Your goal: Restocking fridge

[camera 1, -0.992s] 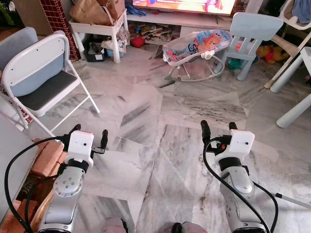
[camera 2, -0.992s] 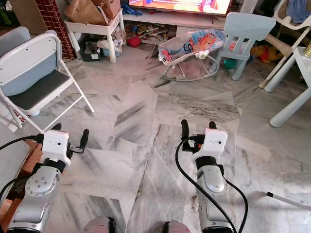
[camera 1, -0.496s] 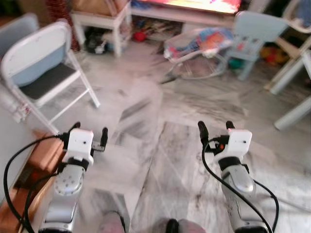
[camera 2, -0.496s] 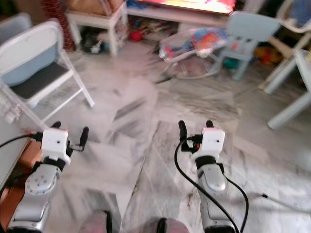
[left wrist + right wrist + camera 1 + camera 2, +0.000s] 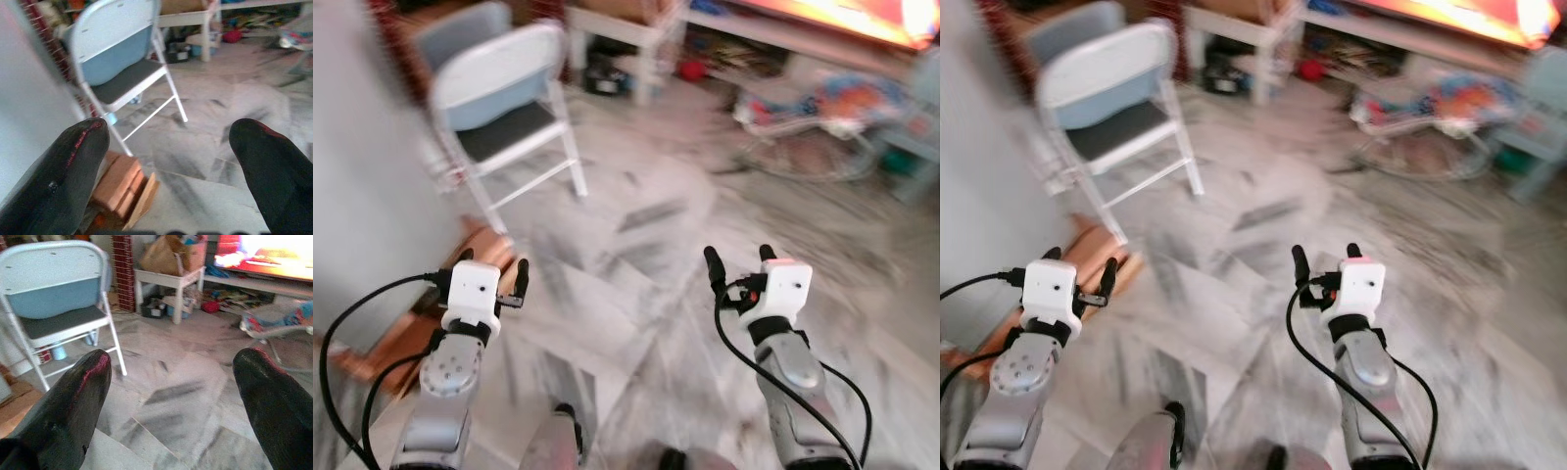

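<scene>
Both my left gripper [image 5: 492, 271] and right gripper [image 5: 740, 258] hung spread wide, holding nothing, above grey-veined marble floor [image 5: 636, 225]; a white folding metal chair [image 5: 514, 103] stood beyond my left fingers [image 5: 73, 171].

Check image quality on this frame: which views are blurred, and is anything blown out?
Both eye views: heavy motion blur over the floor and far furniture, while the left gripper and right gripper stay sharp. Screen blown out to orange-white. Left wrist view: folding chair fairly crisp, far background smeared. Right wrist view: mild blur, screen glare at its upper edge.
</scene>
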